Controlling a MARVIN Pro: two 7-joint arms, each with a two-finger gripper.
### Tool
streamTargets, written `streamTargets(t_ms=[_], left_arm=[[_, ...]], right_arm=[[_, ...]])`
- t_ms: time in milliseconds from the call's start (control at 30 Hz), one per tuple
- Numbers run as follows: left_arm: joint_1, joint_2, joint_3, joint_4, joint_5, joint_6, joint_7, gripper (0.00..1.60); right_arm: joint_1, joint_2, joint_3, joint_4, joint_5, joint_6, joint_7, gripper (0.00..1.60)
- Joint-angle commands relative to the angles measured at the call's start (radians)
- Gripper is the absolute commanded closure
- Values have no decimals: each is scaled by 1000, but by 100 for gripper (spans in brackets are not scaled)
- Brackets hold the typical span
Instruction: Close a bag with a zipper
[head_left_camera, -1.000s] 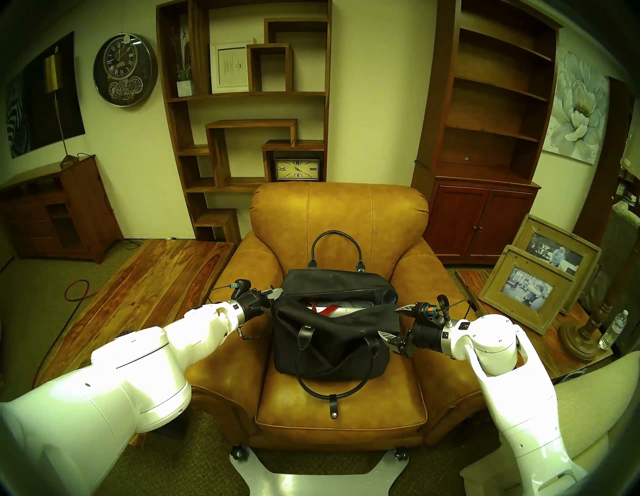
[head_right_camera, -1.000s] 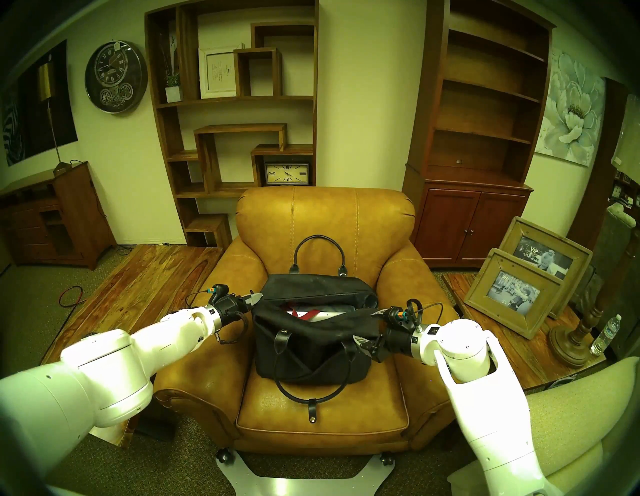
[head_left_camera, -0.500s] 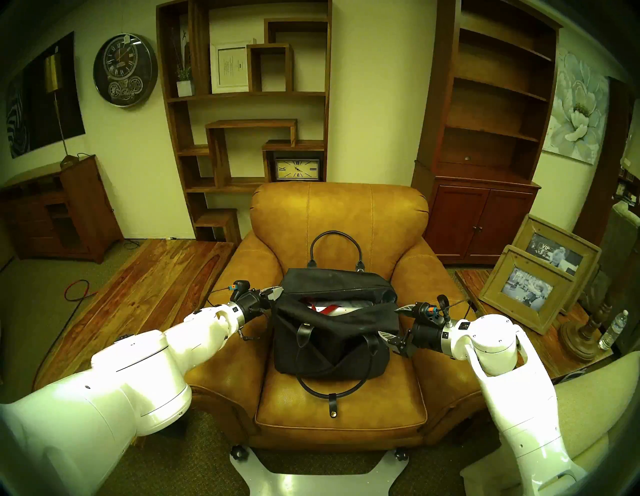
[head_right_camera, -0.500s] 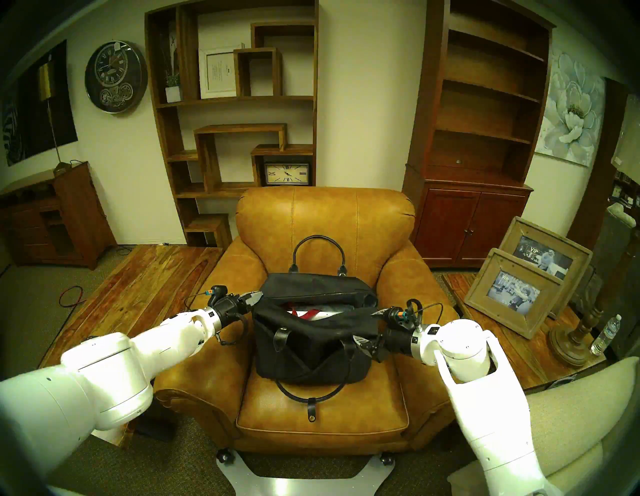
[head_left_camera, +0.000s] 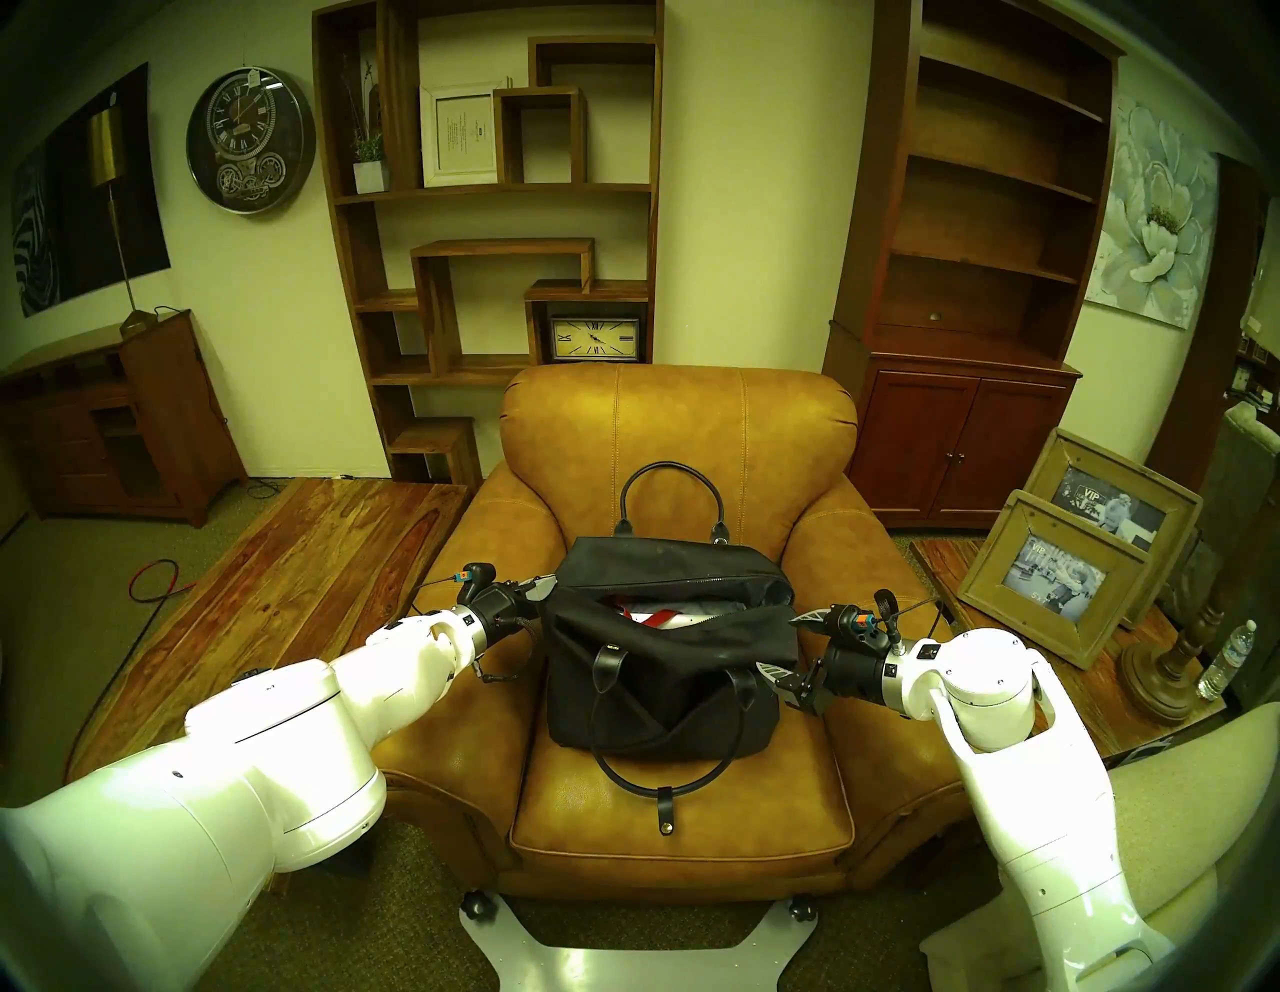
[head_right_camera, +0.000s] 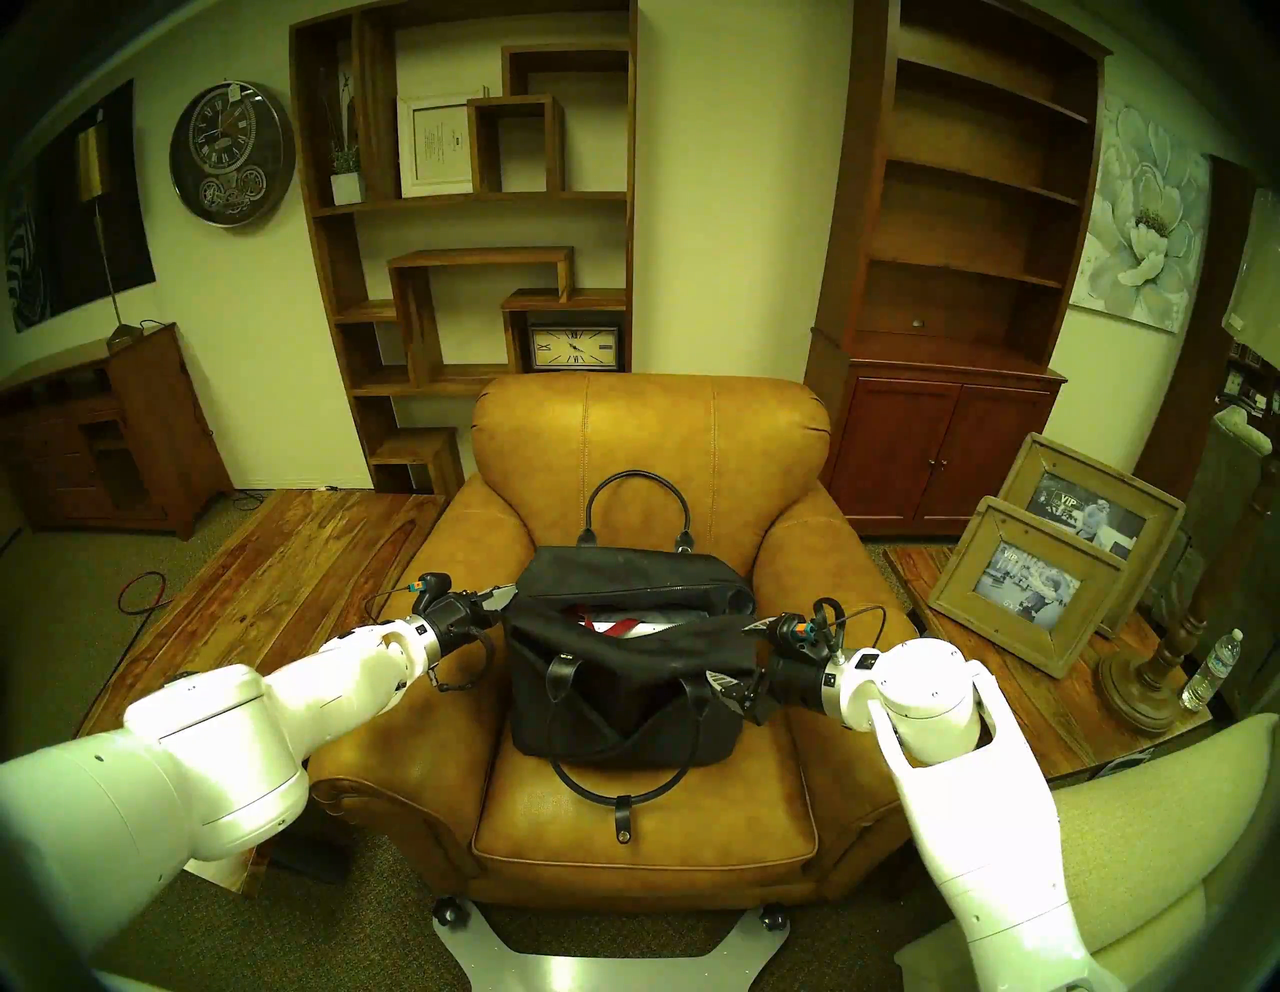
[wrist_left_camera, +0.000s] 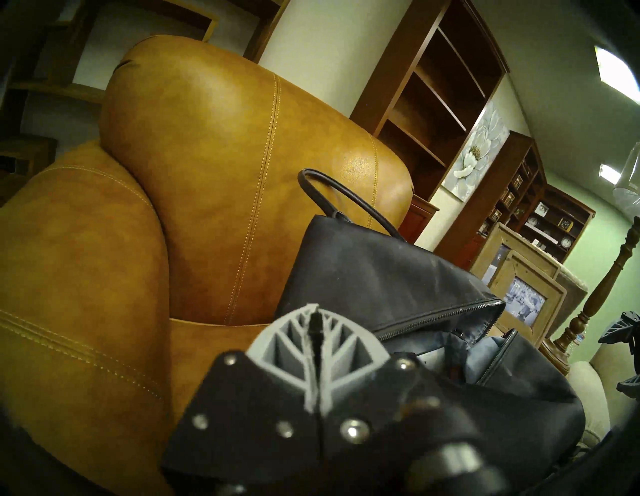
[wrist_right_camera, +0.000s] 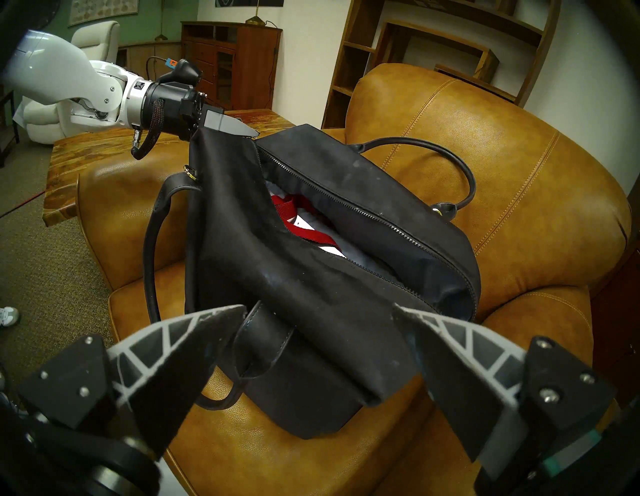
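Observation:
The black bag (head_left_camera: 665, 665) sits on the armchair seat with its top gaping; it also shows in the right wrist view (wrist_right_camera: 311, 277). The zipper (wrist_right_camera: 363, 214) is undone, and its teeth (head_left_camera: 679, 580) line the far lip. A red strap and white item (wrist_right_camera: 304, 221) lie inside. My left gripper (head_left_camera: 541, 587) is shut on the bag's left end, with a thin black piece pinched between the pads (wrist_left_camera: 315, 311). My right gripper (head_left_camera: 786, 644) is open at the bag's right end, its fingers either side of the near flap (wrist_right_camera: 318, 311). One handle (head_left_camera: 670, 478) stands up behind; the other (head_left_camera: 665, 783) hangs in front.
The tan leather armchair (head_left_camera: 679, 429) hems the bag in with its arms on both sides. A wooden table (head_left_camera: 277, 589) stands at the left. At the right, a side table holds picture frames (head_left_camera: 1060, 589), a lamp base and a water bottle (head_left_camera: 1226, 658).
My left gripper's fingers have closed on the bag's left end and shifted slightly left, drawing that corner taut. The right arm has not moved.

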Motion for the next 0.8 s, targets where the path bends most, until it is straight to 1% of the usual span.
streamTargets(t_ms=[0, 33, 233, 333, 500, 733, 767], left_arm=[[-22, 15, -19, -31, -17, -7, -65, 160], [-24, 15, -23, -38, -20, -7, -77, 160], [-34, -2, -28, -53, -21, -6, -77, 160], [-39, -19, -24, -62, -14, -9, -69, 160], [-40, -48, -15, -65, -3, -16, -33, 160], [-47, -75, -15, -87, -2, -24, -14, 159], [-50, -80, -7, -91, 6, -22, -12, 159]], right_arm=[[8, 2, 0, -18, 0, -2, 2, 0], [8, 2, 0, -17, 0, -2, 2, 0], [8, 2, 0, -17, 0, -2, 2, 0], [8, 2, 0, -17, 0, -2, 2, 0], [8, 1, 0, -16, 0, -2, 2, 0], [8, 1, 0, -16, 0, -3, 2, 0], [9, 1, 0, -16, 0, -3, 2, 0]])
